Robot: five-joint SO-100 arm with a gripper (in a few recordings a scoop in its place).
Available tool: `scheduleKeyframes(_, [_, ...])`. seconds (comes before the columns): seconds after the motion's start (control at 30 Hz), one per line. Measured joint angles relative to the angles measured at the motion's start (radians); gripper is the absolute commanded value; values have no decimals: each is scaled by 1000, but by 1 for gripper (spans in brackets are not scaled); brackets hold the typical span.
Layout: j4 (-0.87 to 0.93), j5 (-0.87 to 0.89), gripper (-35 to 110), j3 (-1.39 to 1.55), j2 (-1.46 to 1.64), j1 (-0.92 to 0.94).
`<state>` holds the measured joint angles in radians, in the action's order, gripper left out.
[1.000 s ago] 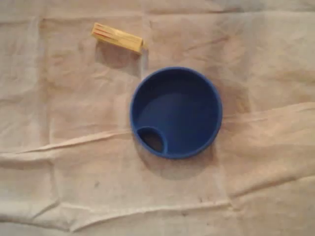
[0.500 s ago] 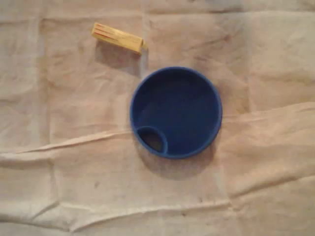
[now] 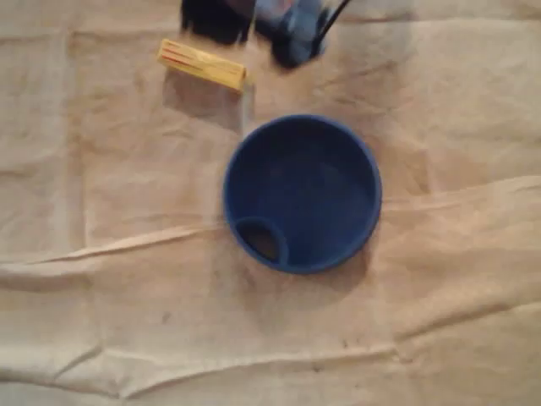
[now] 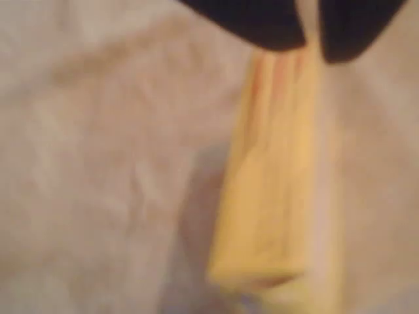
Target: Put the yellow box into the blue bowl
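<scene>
Claw (image 4: 311,40) tips are being shown in the wrist view as two dark, blurred shapes with a thin slit between them; whether they are spread or pressed together cannot be told. The desk is being covered by a creased cloth (image 3: 127,321). The blue bowl (image 3: 321,182) is sitting near the middle. The yellow box (image 3: 201,65) is lying flat near the top edge, toward the left corner, apart from the bowl. It is being judged light, stiff and crushable, best taken across its narrow sides at mid-length. It is lying just beneath the claw, lengthwise.
</scene>
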<state>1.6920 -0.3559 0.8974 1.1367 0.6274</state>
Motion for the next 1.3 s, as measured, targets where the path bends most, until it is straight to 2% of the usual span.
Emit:
scheduleKeyframes(0.23, [0,0,4,-49,-51,0])
scheduleKeyframes(0.6, [52,0,32,-49,-51,0])
scheduleKeyframes(0.93, [61,0,33,-49,-52,31])
scheduleKeyframes(1.3, [57,0,33,-64,-204,80])
